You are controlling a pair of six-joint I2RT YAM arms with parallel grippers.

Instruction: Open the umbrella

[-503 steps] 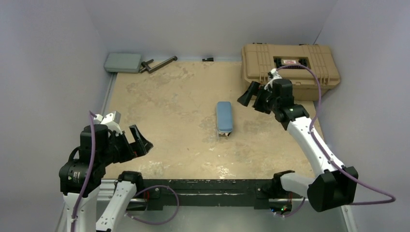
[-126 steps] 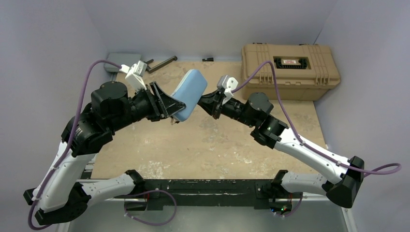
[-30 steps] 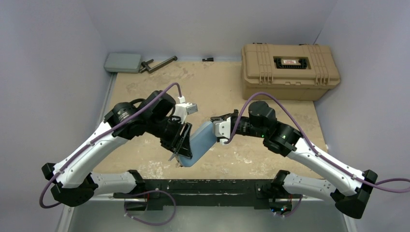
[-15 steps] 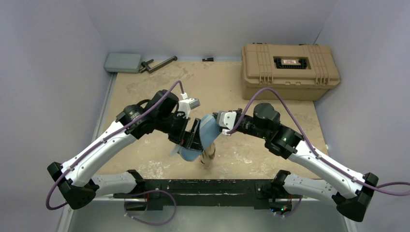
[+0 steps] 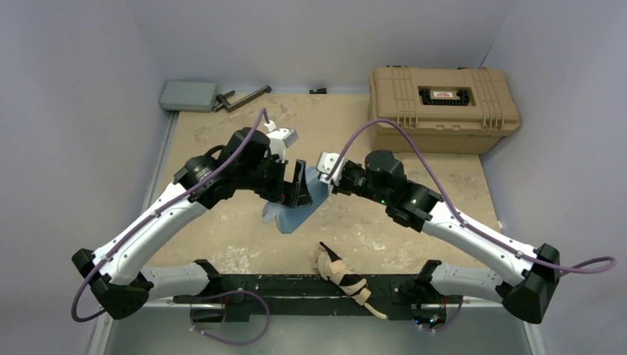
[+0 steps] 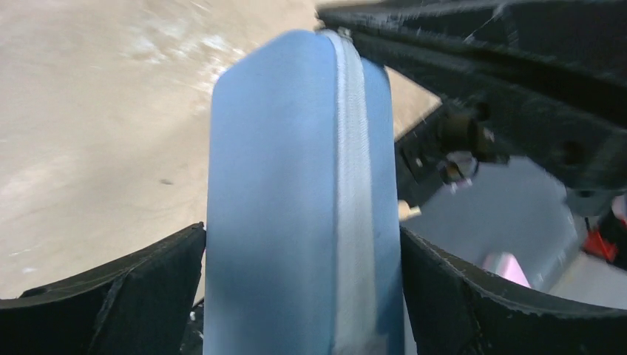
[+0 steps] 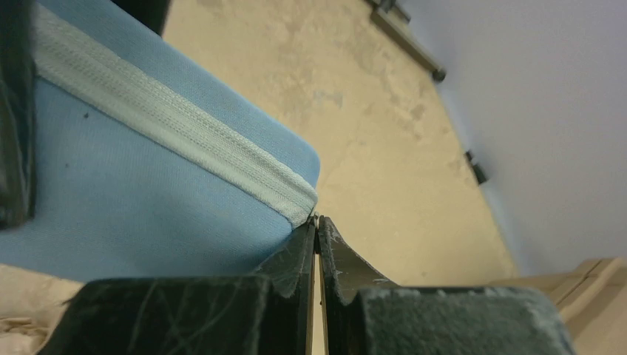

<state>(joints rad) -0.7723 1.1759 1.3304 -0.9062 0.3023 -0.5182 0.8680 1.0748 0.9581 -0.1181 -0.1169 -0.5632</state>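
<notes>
Overhead, the umbrella (image 5: pixel 344 279) lies folded on the table (image 5: pixel 224 122), behind both grippers toward the arm bases. Its long axis slants toward the right base.

Left wrist: the left gripper (image 6: pixel 303 244) straddles the blue pouch (image 6: pixel 281 185) with its jaws wide. Whether they press on it cannot be told.

Right wrist: the right gripper (image 7: pixel 316 229) is clamped on the pouch's zipper end. The umbrella is partly in view here, at the lower left corner.

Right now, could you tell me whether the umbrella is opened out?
No, the umbrella lies folded in a tight bundle at the near edge of the table, outside the blue pouch.
</notes>
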